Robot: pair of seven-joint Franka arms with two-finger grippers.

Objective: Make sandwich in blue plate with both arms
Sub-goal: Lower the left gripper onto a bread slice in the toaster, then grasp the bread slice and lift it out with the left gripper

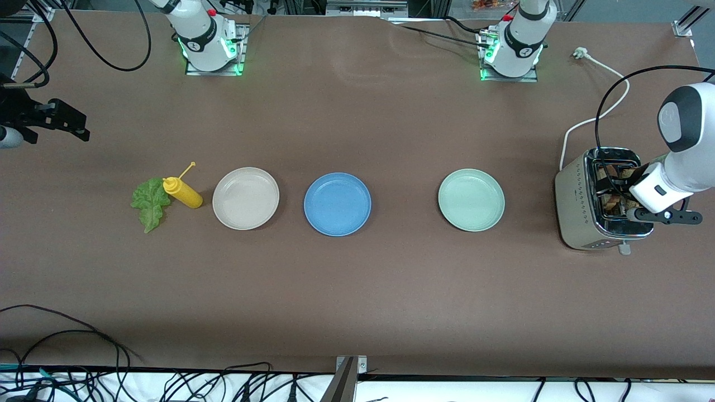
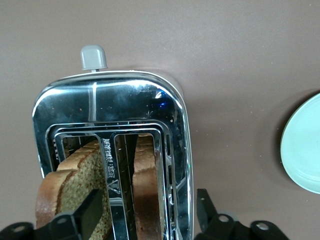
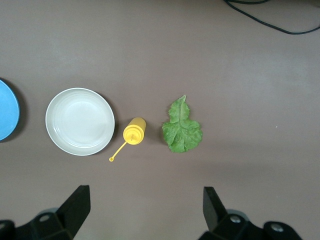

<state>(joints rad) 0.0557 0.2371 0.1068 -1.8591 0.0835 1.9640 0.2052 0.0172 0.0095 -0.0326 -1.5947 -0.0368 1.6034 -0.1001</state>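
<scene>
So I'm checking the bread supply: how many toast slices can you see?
2. Both brown toast slices stand in the shiny metal toaster at the left arm's end of the table: one per slot, the other beside it. None visible elsewhere.

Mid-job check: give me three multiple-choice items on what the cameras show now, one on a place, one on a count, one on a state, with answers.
1. Where are the toast slices?
A. On the blue plate
B. In the toaster slots
C. Beside the lettuce

2. How many plates are on the table?
A. Two
B. Three
C. Four

3. How is the left gripper?
A. Open over the toaster
B. Shut on a slice
C. Open over the lettuce

Answers:
1 B: both slices stand in the toaster.
2 B: the white plate, the blue plate and the green plate lie in a row.
3 A: its fingers straddle the toaster top, gripping nothing. The right gripper waits open above the lettuce and the mustard bottle.
</scene>
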